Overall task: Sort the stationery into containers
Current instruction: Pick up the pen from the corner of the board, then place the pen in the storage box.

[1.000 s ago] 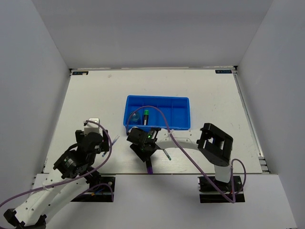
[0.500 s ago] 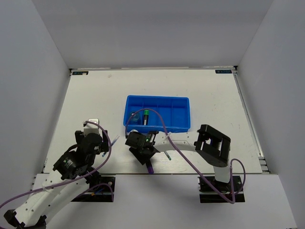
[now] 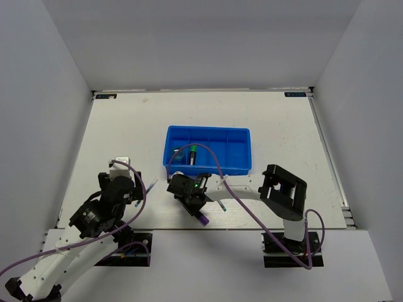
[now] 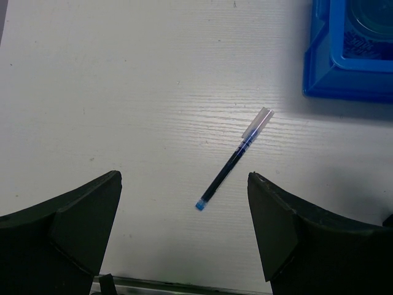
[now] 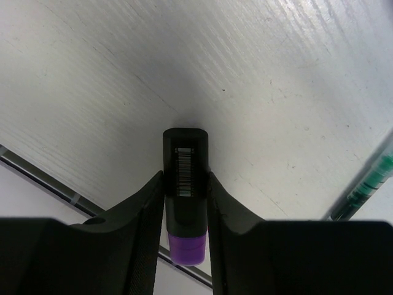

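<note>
Snugly between the right jaws, the purple-black marker [image 5: 186, 196].

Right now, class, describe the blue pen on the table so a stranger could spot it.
Find the bright blue tray mid-table, then look just off its near-left corner. The pen lies alone, slanted on the white table; it is slim and dark blue with a clear cap, unlike the fat purple-ended marker clamped in the jaws nearby.
</note>
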You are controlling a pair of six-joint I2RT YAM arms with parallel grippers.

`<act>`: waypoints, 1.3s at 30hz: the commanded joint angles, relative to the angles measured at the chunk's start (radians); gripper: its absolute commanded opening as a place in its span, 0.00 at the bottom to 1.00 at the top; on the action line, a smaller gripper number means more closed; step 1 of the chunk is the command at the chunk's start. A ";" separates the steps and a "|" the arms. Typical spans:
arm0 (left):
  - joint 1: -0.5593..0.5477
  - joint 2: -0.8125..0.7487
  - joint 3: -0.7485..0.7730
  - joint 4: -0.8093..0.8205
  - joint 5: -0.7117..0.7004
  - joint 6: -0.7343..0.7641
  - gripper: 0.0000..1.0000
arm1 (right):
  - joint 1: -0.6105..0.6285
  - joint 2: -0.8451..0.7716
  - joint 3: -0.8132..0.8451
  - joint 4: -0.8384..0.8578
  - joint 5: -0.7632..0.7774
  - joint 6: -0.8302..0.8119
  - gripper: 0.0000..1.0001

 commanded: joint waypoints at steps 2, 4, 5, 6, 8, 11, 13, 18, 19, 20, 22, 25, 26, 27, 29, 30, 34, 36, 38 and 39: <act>0.002 -0.007 -0.011 0.018 -0.015 0.008 0.93 | -0.004 0.015 0.021 -0.042 0.037 -0.043 0.00; 0.002 -0.010 -0.011 0.019 -0.015 0.007 0.93 | -0.013 -0.031 0.041 -0.047 0.046 -0.092 0.00; 0.002 -0.010 -0.009 0.018 -0.014 0.007 0.93 | -0.016 -0.045 0.072 -0.044 0.054 -0.106 0.00; 0.002 -0.007 -0.012 0.022 -0.014 0.005 0.93 | -0.025 -0.056 0.081 -0.041 0.070 -0.142 0.00; 0.000 -0.005 -0.011 0.021 -0.014 0.007 0.93 | -0.031 -0.114 0.132 -0.033 0.087 -0.165 0.00; 0.000 0.001 -0.011 0.021 -0.009 0.008 0.92 | -0.048 -0.183 0.175 -0.004 0.141 -0.230 0.00; 0.000 0.005 -0.009 0.022 -0.008 0.007 0.92 | -0.062 -0.194 0.207 0.013 0.188 -0.250 0.00; 0.000 0.007 -0.012 0.024 -0.008 0.007 0.92 | -0.108 -0.231 0.235 0.086 0.366 -0.320 0.00; 0.002 0.005 -0.009 0.024 -0.006 0.005 0.92 | -0.135 -0.241 0.236 0.123 0.386 -0.328 0.00; 0.000 0.008 -0.012 0.024 -0.006 0.005 0.91 | -0.145 -0.241 0.236 0.163 0.421 -0.346 0.00; 0.000 0.018 -0.012 0.024 -0.004 0.005 0.91 | -0.175 -0.235 0.245 0.221 0.466 -0.360 0.00; 0.002 0.024 -0.011 0.024 -0.003 0.004 0.91 | -0.229 -0.202 0.270 0.301 0.494 -0.363 0.00; 0.002 0.025 -0.011 0.022 -0.004 0.004 0.91 | -0.257 -0.191 0.276 0.304 0.486 -0.341 0.00; 0.000 0.027 -0.012 0.024 -0.004 0.005 0.91 | -0.267 -0.153 0.287 0.300 0.479 -0.311 0.00; 0.002 0.030 -0.012 0.024 -0.004 0.005 0.91 | -0.298 -0.114 0.313 0.303 0.459 -0.279 0.00; 0.002 0.031 -0.012 0.021 -0.004 0.002 0.91 | -0.307 -0.087 0.327 0.307 0.446 -0.256 0.00; 0.002 0.042 -0.014 0.021 0.005 0.005 0.91 | -0.350 0.001 0.368 0.288 0.364 -0.201 0.00; 0.002 0.057 -0.017 0.039 0.021 0.019 0.91 | -0.369 0.018 0.368 0.288 0.314 -0.176 0.00; 0.002 0.094 -0.019 0.051 0.038 0.033 0.91 | -0.376 0.045 0.367 0.288 0.299 -0.169 0.00; 0.002 0.106 -0.020 0.058 0.058 0.041 0.91 | -0.381 0.052 0.368 0.289 0.293 -0.167 0.04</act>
